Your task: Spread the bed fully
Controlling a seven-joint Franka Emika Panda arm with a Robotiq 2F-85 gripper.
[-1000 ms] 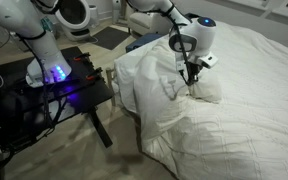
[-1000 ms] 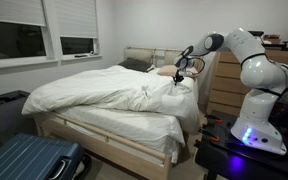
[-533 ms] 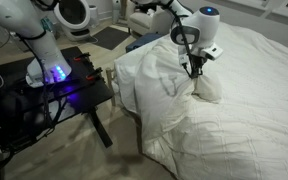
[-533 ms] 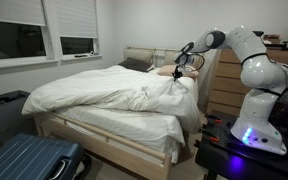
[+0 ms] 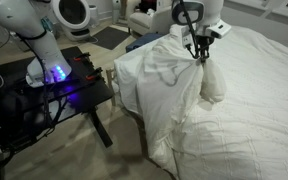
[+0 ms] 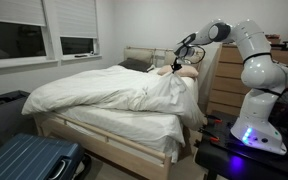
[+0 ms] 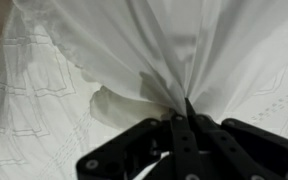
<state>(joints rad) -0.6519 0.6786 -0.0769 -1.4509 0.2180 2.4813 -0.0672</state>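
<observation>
The bed [image 5: 254, 110] is very large, covered by a white, wrinkly quilted duvet [image 6: 104, 92]. My gripper [image 5: 198, 52] is shut on a pinch of the duvet near the bed's edge and holds it up, so the cloth hangs from it in a tall peak [image 5: 174, 75]. In the other exterior view the gripper [image 6: 180, 64] is above the bed's head end, with the lifted cloth below it. In the wrist view the black jaws [image 7: 187, 118] are closed on gathered white duvet [image 7: 174, 50] that fans out from them.
A black metal robot table [image 5: 54, 95] with the arm's glowing base stands beside the bed. A wooden dresser [image 6: 224, 85] is behind the arm. A blue suitcase [image 6: 29, 160] lies on the floor at the bed's foot. Windows [image 6: 44, 30] are on the wall.
My gripper has risen and moved toward the head of the bed, pulling the pinched duvet up into a taller peak.
</observation>
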